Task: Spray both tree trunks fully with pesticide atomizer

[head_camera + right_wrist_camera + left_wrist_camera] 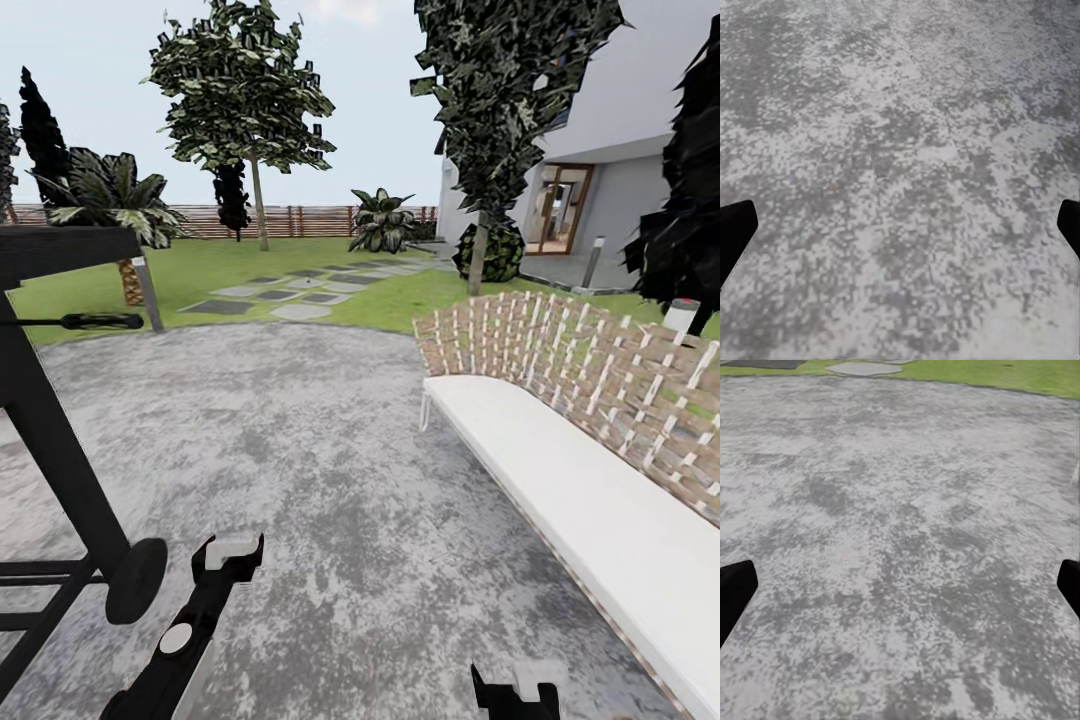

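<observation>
Paving [300, 450] lies under both my claws, grey and mottled, and the sprayer I am meant to pick up is nowhere on it, so I judge the step in hand is travel and search, not grasping. My left claw [232, 556] hangs low at the lower left of the head view, my right claw [522, 690] at the bottom edge; each wrist view has one black fingertip at either side edge ( [735, 592] on the left arm, [735, 232] on the right) with bare ground between, so both are spread wide and hold nothing. To do this well I would keep the arms tucked low, roll toward the lawn [300, 265] in the upper middle, and scan the grass near the two pale-trunked trees, one at upper left [259, 205], one at upper centre-right [478, 255]. Their trunks look bare of any whitish speckle (though they are far and small). A long white bench [560, 470] with a woven back takes up the right of the frame, and a black frame on a wheel [70, 480] stands just beside my left arm; the lane between them is my way out. A grey post [148, 290] stands at the paving's far left edge, stepping stones [290, 290] beyond, a slatted fence [300, 220] behind, a house [600, 170] at upper right.
</observation>
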Controlling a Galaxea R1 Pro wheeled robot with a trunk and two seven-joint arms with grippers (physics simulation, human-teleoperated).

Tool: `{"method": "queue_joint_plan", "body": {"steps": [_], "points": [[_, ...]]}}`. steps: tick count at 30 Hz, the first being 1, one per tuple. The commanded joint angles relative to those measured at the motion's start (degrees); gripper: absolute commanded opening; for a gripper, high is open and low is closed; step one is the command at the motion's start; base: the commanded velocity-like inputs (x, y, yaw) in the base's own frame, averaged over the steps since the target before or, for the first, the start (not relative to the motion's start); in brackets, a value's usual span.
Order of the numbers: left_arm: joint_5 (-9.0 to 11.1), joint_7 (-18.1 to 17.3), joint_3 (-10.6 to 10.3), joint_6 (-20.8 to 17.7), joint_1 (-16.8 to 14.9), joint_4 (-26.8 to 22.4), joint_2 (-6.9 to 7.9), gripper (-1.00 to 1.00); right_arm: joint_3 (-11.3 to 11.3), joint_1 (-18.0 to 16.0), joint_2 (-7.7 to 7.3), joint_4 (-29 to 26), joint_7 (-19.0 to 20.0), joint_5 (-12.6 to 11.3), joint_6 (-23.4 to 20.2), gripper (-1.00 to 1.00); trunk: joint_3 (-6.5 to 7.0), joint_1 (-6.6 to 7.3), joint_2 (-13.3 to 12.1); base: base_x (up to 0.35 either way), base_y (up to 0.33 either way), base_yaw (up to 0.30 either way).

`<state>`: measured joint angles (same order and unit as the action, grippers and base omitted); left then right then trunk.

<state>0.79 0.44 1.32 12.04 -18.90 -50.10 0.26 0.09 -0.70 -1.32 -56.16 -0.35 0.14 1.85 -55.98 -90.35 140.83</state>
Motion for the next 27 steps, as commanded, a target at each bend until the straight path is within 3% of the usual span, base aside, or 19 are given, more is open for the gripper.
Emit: {"method": "queue_joint_plan", "body": {"steps": [1, 14, 27], "points": [[0.0, 0.0, 0.0, 0.0, 0.0, 0.0, 0.0, 1.0, 0.0, 0.0, 0.0, 0.0, 0.0, 0.0, 0.0, 1.0, 0.0, 0.0, 0.0, 0.327, 0.0, 0.038], [0.0, 0.0, 0.0, 0.0, 0.0, 0.0, 0.0, 1.0, 0.0, 0.0, 0.0, 0.0, 0.0, 0.0, 0.0, 1.0, 0.0, 0.0, 0.0, 0.327, 0.0, 0.183], [0.0, 0.0, 0.0, 0.0, 0.0, 0.0, 0.0, 1.0, 0.0, 0.0, 0.0, 0.0, 0.0, 0.0, 0.0, 1.0, 0.0, 0.0, 0.0, 0.327, 0.0, 0.02]]}}
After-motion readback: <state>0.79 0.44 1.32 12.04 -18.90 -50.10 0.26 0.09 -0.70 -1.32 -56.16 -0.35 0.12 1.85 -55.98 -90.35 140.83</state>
